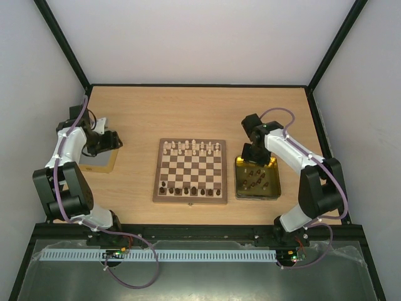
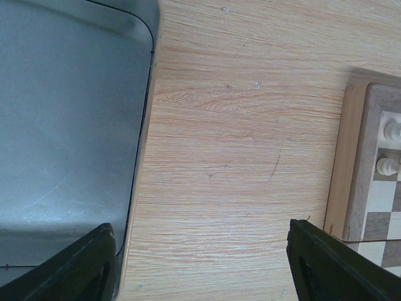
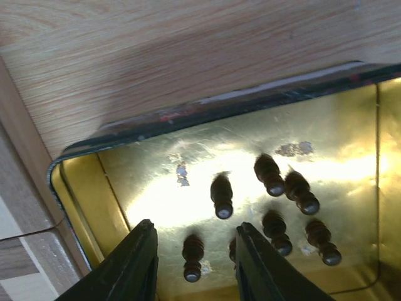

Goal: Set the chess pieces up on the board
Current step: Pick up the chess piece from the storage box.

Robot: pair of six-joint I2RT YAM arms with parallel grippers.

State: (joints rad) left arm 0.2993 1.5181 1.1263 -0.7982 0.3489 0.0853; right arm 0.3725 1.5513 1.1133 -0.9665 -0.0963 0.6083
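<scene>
The board [image 1: 191,188] lies mid-table, with cream chess pieces [image 1: 191,148] on its far rows and dark ones [image 1: 188,189] along the near row. In the gold tray [image 1: 274,188] to its right stand several dark pieces [image 3: 222,195]. My right gripper [image 3: 194,227] hangs over that tray [image 3: 81,188], its jaws partly apart above the dark pieces. My left gripper [image 2: 200,251] is wide open over bare table, with nothing between its fingers [image 2: 332,263]. It sits between a grey tray [image 2: 62,125] and the board's edge [image 2: 357,157].
The grey tray [image 1: 99,162] sits at the table's left, under the left arm. Two cream pieces [image 2: 391,132] stand on the board's corner squares near the left gripper. The board's corner [image 3: 25,251] lies right beside the gold tray's wall.
</scene>
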